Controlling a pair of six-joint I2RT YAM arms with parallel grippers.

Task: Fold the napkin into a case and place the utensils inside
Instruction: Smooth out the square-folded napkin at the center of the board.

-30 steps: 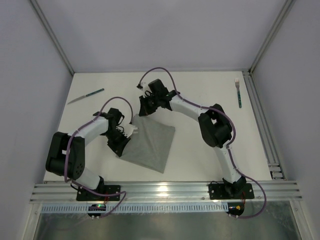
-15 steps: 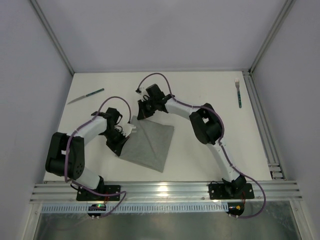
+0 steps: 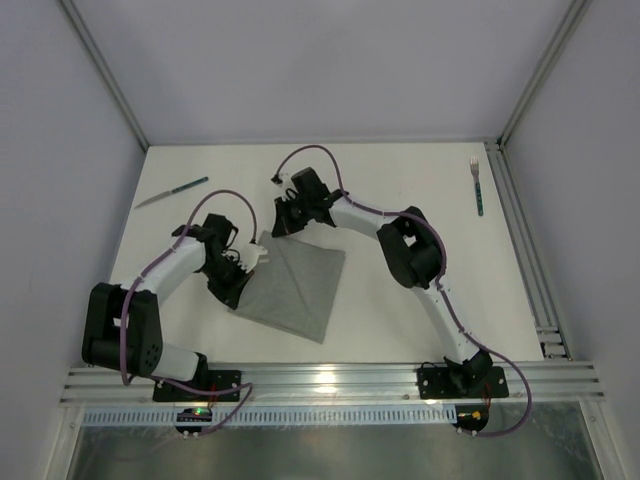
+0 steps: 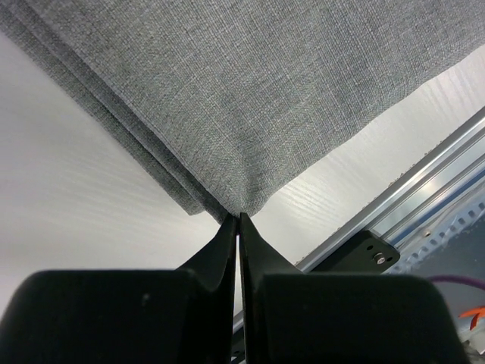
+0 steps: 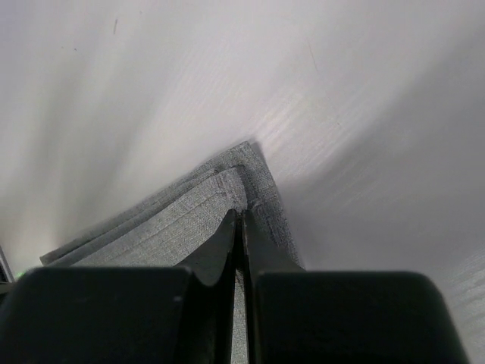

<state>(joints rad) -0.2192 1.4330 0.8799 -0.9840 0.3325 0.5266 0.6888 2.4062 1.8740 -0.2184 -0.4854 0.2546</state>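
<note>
The left fingers (image 4: 218, 254) clamp the napkin (image 3: 297, 285) corner nearest the desk's (image 3: 400, 190) left edge. The right fingers (image 5: 220, 246) clamp its far corner.

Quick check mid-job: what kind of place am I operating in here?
Probably a lab robot cell: bare white table, aluminium frame rails along its edges, plain white enclosure walls.
</note>
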